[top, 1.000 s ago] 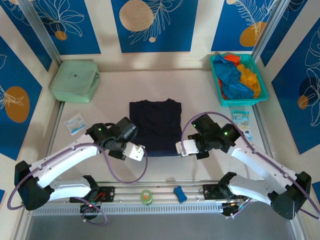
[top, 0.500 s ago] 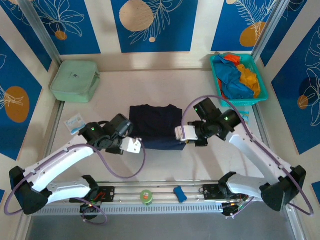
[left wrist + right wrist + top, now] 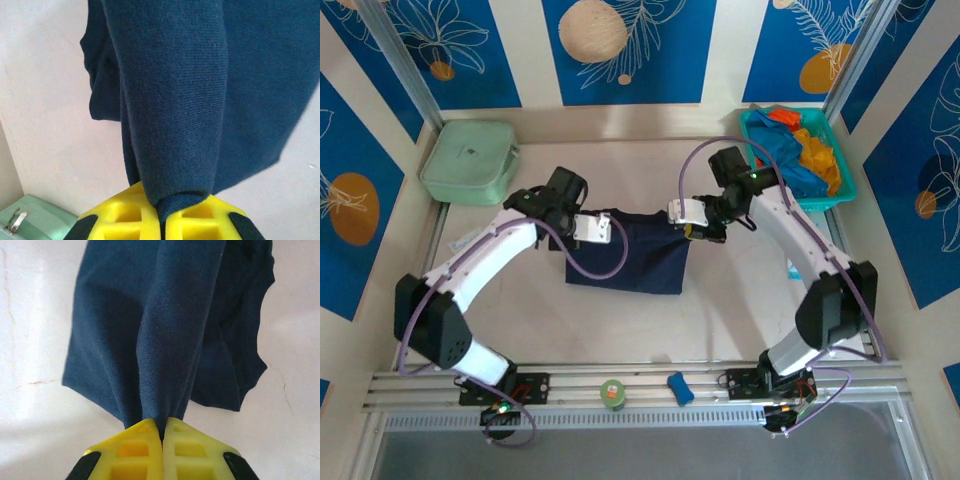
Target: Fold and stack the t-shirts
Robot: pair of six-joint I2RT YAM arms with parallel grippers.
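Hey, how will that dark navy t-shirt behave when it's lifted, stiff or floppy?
Probably floppy: the navy t-shirt drapes in soft folds from the left end effector and right end effector. Likely light, since two small pinches carry its edge.

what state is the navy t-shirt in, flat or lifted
Lifted, mid-fold: the navy t-shirt hangs bunched between the left gripper and the right gripper, both shut on its edge.

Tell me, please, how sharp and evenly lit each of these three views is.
Top external: sharp throughout and evenly lit, with a pale bright patch on the table behind the navy t-shirt. Left wrist: the shirt's weave is crisp, its lower right edge smeared, the yellow fingers slightly soft. Right wrist: folds crisp, mild glare on the table at left.
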